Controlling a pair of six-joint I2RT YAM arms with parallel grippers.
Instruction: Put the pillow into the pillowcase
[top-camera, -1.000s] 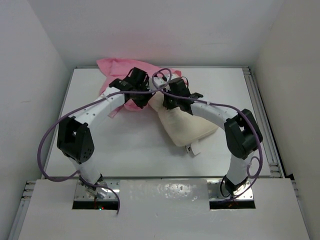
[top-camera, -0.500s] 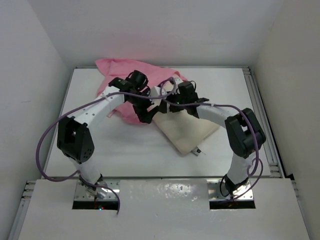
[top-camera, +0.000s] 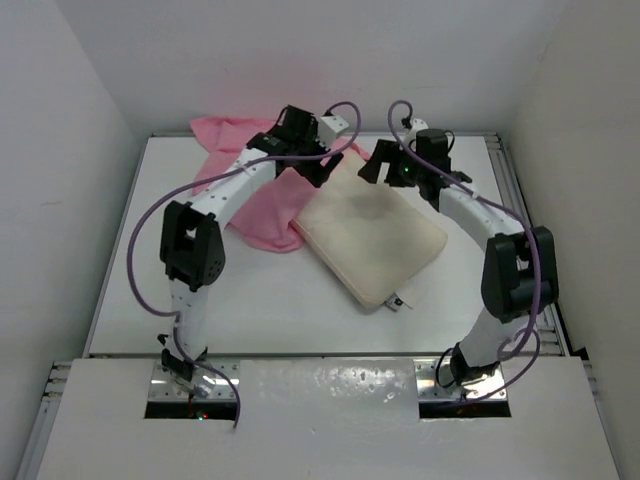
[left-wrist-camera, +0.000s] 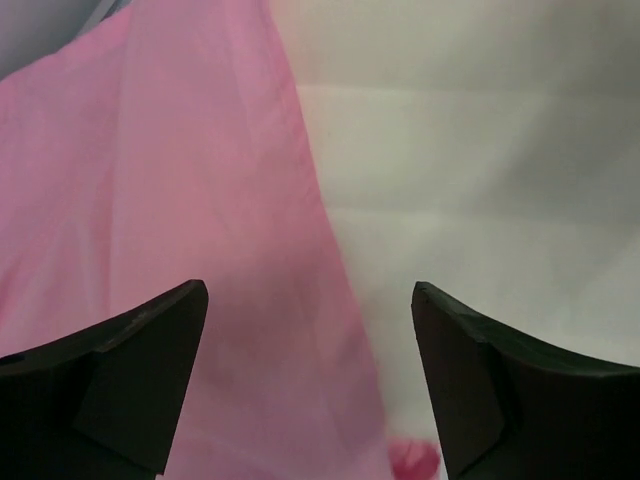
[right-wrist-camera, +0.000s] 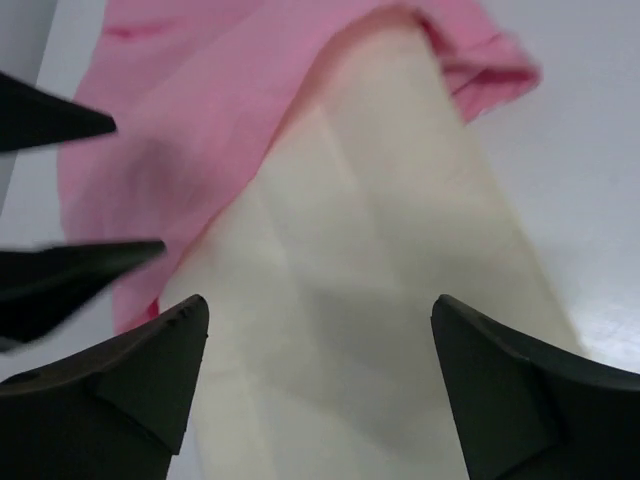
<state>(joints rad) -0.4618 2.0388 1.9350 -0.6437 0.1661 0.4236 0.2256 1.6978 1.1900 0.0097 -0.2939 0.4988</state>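
Top view: bright, evenly lit from above; soft shadows cast on the white counter (top-camera: 250, 290); glare noted on near ledge (top-camera: 330, 385) | left wrist: pillowcase (left-wrist-camera: 150, 200) heavily blurred | right wrist: pillow (right-wrist-camera: 370, 300) softly defocused, jaws rendered as dark silhouettes

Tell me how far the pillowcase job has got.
Barely started. So far: the pillow lies beside the pillowcase, only its far end seemingly tucked under pink fabric. In hand: nothing; the left gripper and right gripper hover open over them. Left: nearly the whole pillow needs sliding in.
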